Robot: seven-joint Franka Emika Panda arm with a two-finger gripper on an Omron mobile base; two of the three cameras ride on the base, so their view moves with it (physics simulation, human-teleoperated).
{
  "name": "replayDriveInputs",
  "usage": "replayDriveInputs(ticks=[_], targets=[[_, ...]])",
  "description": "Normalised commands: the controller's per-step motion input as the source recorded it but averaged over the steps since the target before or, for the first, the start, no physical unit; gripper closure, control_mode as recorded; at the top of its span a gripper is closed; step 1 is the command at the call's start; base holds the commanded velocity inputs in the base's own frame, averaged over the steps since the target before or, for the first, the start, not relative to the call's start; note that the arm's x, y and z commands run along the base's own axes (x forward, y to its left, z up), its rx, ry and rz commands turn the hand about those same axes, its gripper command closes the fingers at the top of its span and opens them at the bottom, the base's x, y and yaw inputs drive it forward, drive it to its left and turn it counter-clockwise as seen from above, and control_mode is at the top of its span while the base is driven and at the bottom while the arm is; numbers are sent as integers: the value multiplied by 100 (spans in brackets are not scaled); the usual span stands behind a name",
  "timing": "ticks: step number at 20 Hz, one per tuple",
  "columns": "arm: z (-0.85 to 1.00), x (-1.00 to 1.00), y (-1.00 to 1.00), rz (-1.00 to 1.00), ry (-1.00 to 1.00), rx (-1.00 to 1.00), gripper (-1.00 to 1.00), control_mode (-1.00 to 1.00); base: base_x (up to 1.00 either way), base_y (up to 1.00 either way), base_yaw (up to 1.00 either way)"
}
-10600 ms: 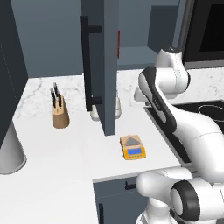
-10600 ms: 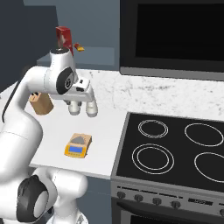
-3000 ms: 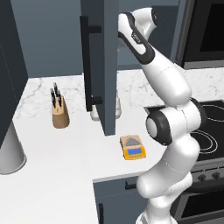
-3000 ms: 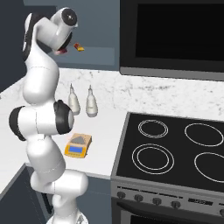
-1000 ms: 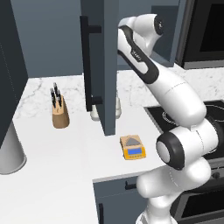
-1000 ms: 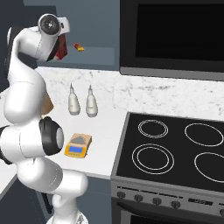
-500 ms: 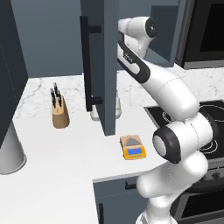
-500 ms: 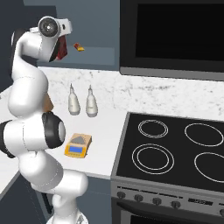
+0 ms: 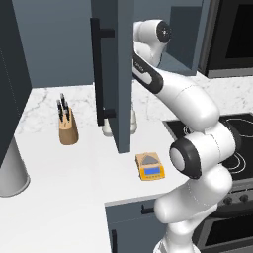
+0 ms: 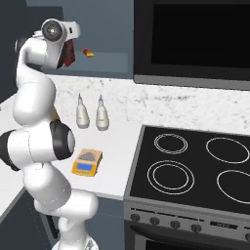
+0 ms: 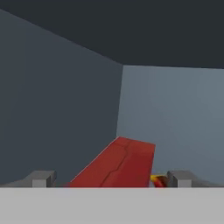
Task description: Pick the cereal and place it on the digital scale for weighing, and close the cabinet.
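Here the arm reached up into the open cabinet at the top centre of the left base view, door swung out toward the camera with its long black bar handle facing left. In the hand view the gripper sat at the bottom edge, jaws spread wide, grey fingertips apart at lower left and lower right. The cereal, a red box, lay between the two tips, top face running up toward frame centre; no clear contact with either tip, so not gripped. A small yellow-and-red item showed just beside the right tip, too small to identify. Grey cabinet walls filled the rest of that view.

In the right base view the red box appeared at upper left just under the white wrist, on the cabinet shelf, with a small orange-red item beside it to the right.

The digital scale rested on the white counter at lower centre of the left base view, well below the cabinet, nothing on its plate. Same scale at centre left in the right base view, next to the black stovetop. Two pale shakers stood upright behind it near the marble backsplash. A knife block stood at centre left of the left base view.
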Motion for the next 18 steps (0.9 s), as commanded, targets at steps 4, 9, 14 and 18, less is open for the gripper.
replayDriveInputs(ticks=[4,9,14,18], targets=[[-21,0,24,0,1,-1,-100,-100,0,0,0],[-33,0,1,0,7,-1,-100,-100,0,0,0],[-34,0,-18,0,10,1,-100,-100,0,0,0],[-38,8,24,-3,11,-2,100,-100,0,0,0]])
